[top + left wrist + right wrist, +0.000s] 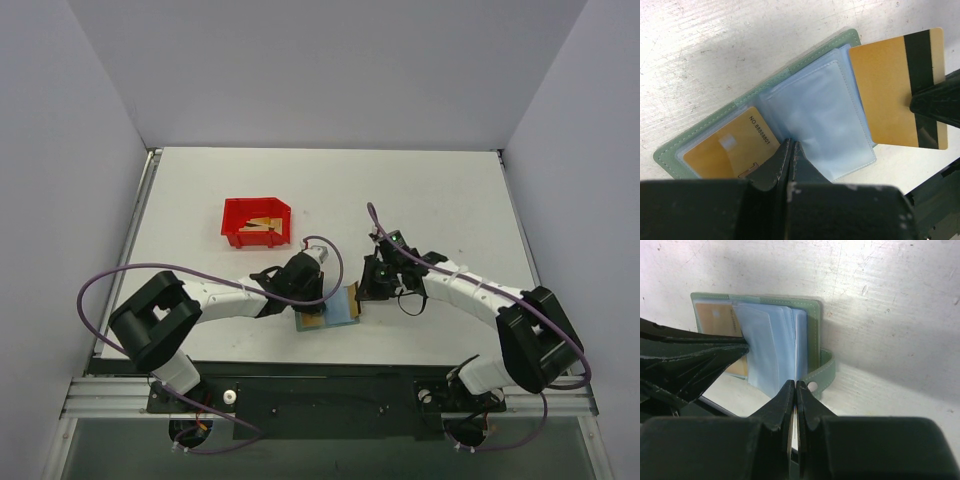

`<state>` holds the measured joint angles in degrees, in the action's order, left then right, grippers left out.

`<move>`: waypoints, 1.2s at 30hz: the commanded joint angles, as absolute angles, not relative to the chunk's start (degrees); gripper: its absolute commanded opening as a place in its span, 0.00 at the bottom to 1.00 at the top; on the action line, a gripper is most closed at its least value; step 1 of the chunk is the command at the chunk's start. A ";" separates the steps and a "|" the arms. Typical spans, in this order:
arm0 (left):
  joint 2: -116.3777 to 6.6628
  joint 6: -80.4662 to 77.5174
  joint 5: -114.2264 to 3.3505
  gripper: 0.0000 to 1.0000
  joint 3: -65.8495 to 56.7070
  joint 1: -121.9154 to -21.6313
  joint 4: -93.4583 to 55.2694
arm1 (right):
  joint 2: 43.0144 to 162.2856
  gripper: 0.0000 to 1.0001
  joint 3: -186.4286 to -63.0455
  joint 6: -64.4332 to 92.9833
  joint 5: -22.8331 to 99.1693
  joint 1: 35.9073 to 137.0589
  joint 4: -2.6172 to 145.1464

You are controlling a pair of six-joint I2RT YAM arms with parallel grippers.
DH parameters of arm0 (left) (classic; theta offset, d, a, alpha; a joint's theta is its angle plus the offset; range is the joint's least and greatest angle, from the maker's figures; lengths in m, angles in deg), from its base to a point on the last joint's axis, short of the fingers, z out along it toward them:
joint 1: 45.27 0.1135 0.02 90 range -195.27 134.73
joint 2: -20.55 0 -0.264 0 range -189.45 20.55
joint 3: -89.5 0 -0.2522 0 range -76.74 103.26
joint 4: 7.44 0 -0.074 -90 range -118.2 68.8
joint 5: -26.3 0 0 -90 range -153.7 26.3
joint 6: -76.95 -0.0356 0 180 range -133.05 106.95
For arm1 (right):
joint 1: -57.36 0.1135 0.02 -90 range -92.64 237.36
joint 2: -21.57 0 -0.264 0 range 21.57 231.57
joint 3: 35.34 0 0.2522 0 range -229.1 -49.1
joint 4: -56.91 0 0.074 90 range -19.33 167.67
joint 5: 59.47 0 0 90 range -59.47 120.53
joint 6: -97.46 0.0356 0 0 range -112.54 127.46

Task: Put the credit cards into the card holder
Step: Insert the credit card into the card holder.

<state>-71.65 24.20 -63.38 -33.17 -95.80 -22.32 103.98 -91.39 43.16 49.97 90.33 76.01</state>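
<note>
The card holder (747, 95) is grey-green outside with pale stitching, and its pockets (820, 115) are translucent light blue. The striped credit card (885, 90) is gold-tan with a black band. The pocketed credit card (725, 150) is gold with small black numbers. The bin (232, 225) is red, the table (420, 190) white and the cables (100, 285) purple.

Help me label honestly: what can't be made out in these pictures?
- Top view: cards in the red bin, too small to count.
- Left wrist: pocketed credit card, lower edge behind the left end effector.
- Right wrist: held credit card, edge-on in the right end effector; face unseen.
</note>
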 commanded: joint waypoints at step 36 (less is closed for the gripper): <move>-70.87 23.77 -63.70 0.00 -34.72 -95.37 -22.70 | 102.34 0.00 -88.57 44.20 58.21 90.14 67.68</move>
